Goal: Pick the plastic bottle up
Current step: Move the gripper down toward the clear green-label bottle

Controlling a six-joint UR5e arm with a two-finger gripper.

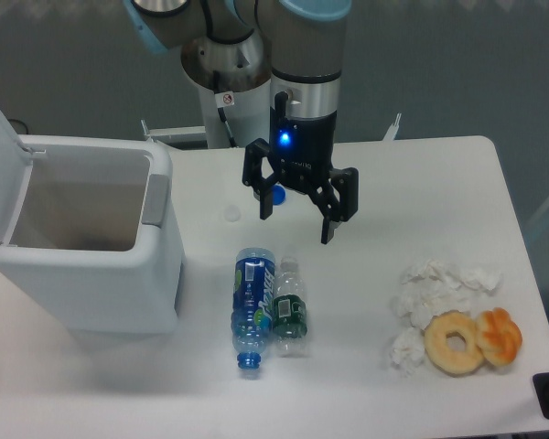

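The plastic bottle lies on the white table, short and clear with a dark green label, its whitish cap pointing away from me. It touches a longer clear bottle with a blue label and blue cap on its left. My gripper hangs open above the table, a little behind the two bottles, with nothing between its black fingers.
An open white bin stands at the left. A small blue cap and a white cap lie behind the bottles. Crumpled tissue, a bagel and an orange pastry sit at the right.
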